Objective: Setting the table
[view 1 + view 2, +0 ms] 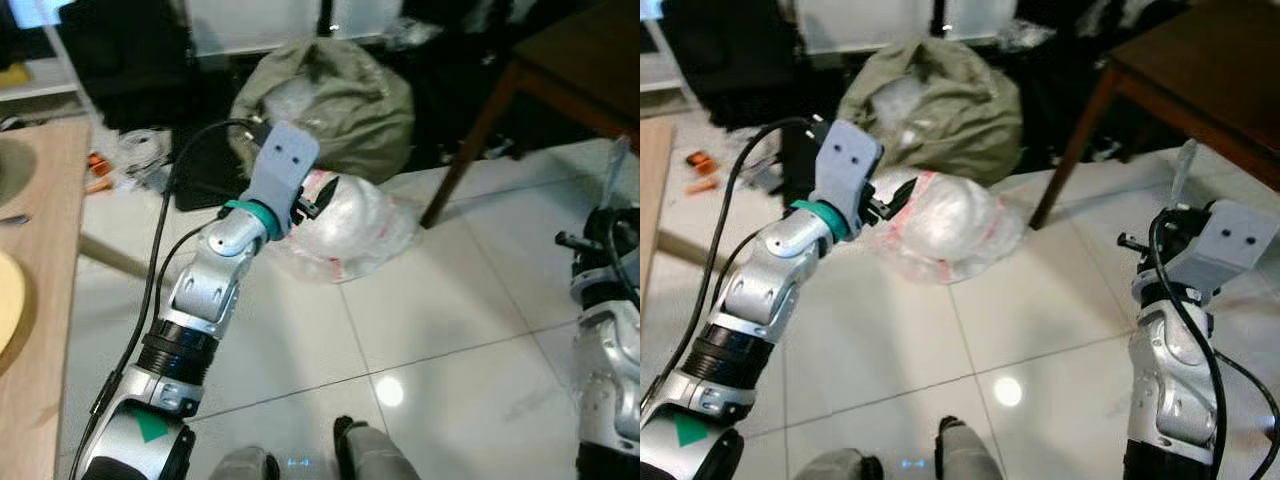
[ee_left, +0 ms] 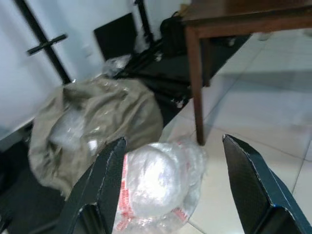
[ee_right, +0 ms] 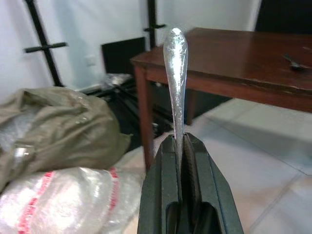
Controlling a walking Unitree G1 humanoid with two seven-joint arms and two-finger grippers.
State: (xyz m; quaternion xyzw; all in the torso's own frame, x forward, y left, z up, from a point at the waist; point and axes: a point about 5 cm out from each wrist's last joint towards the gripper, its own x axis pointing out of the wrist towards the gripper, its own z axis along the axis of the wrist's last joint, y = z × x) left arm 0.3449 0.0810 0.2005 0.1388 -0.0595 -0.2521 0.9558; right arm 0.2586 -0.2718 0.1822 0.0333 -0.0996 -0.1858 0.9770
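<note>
My right gripper (image 3: 179,142) is shut on a silver piece of cutlery (image 3: 176,73), whose slim end sticks straight up past the fingertips; I cannot tell which kind it is. It also rises above my right wrist (image 1: 1185,165). Ahead on the right stands a dark wooden table (image 3: 234,53) with a small utensil (image 3: 292,61) lying on it. My left gripper (image 2: 170,144) is held up over the floor, open and holding nothing. A light wooden table (image 1: 45,260) along the left edge carries a pale plate (image 1: 6,300).
A clear plastic bag with red print (image 1: 345,225) lies on the white tiled floor beyond the left gripper. Behind it slumps an olive sack (image 1: 325,100). Black stands and cases line the wall. The dark table's leg (image 1: 470,150) comes down to the tiles.
</note>
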